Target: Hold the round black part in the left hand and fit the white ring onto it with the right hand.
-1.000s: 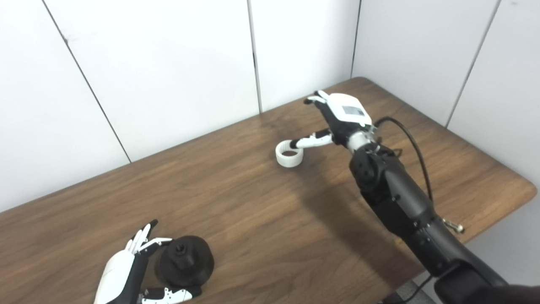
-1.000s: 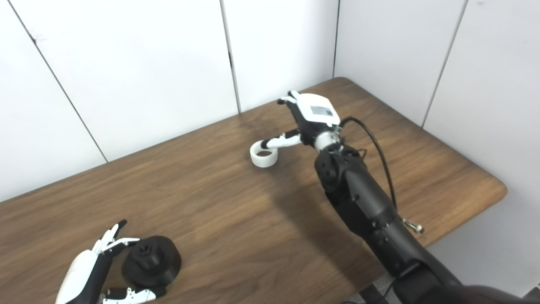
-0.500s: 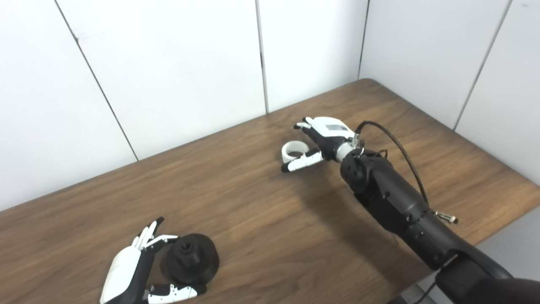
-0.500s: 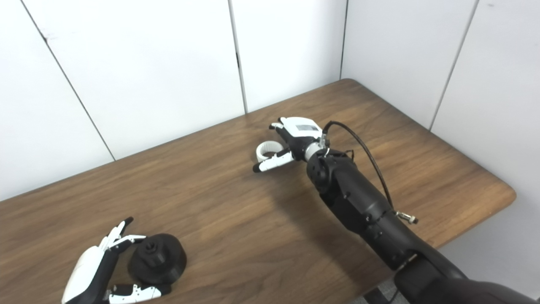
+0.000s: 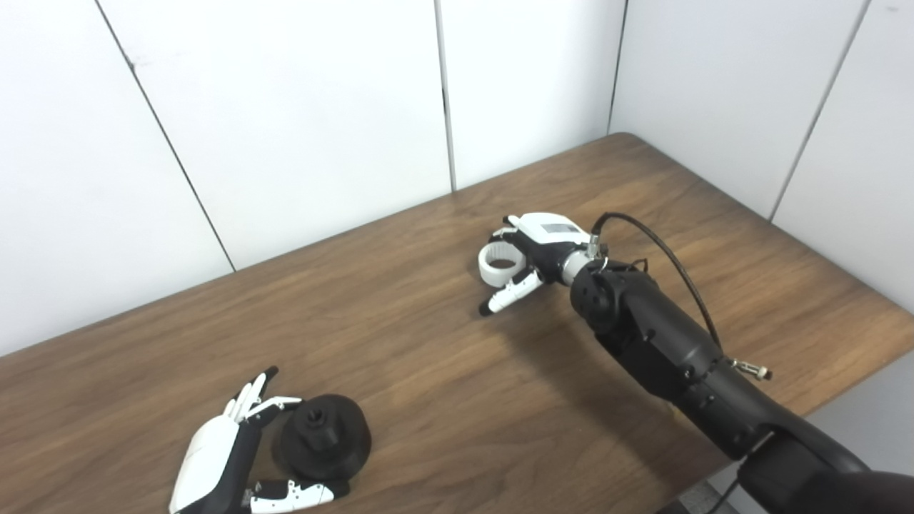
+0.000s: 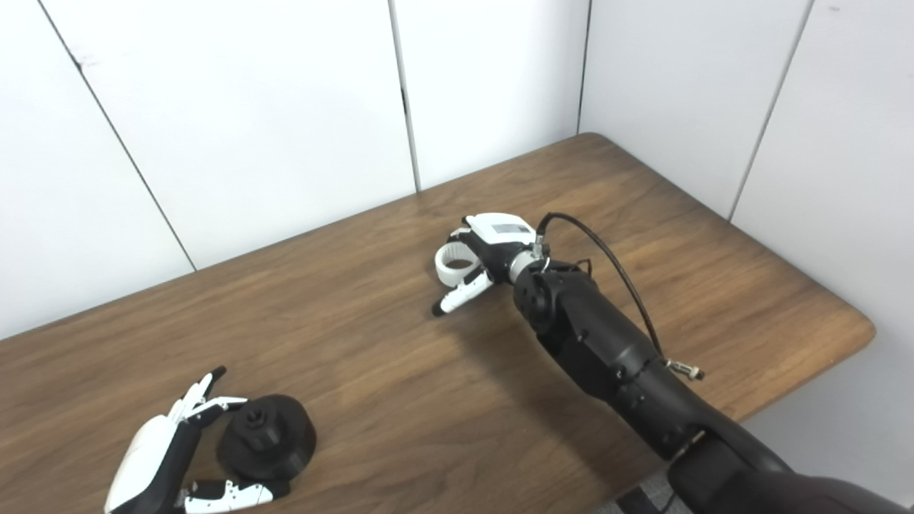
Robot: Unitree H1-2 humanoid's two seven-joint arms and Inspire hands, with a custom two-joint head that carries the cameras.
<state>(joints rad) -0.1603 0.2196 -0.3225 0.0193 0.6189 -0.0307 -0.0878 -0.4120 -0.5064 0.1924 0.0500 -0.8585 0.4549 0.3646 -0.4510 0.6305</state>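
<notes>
The round black part (image 5: 325, 444) sits on the wooden table (image 5: 443, 385) at the near left, with a small hub on top. My left hand (image 5: 214, 460) lies open beside it, fingers stretched up along its left side and thumb (image 5: 293, 492) below it. The white ring (image 5: 498, 263) lies on the table at mid-right. My right hand (image 5: 539, 246) is low at the ring's right side. Its fingers reach over the ring's far rim and its thumb (image 5: 510, 294) points down-left in front of it, apart from the ring. The hand is open.
White wall panels stand close behind the table. The table's right edge and rounded corner (image 6: 860, 328) lie beside my right arm. A black cable (image 5: 668, 250) loops off the right wrist.
My right hand has dropped from above the ring to table level around it, and its thumb has swung from over the ring to in front of it. The left hand and black part have not moved.
</notes>
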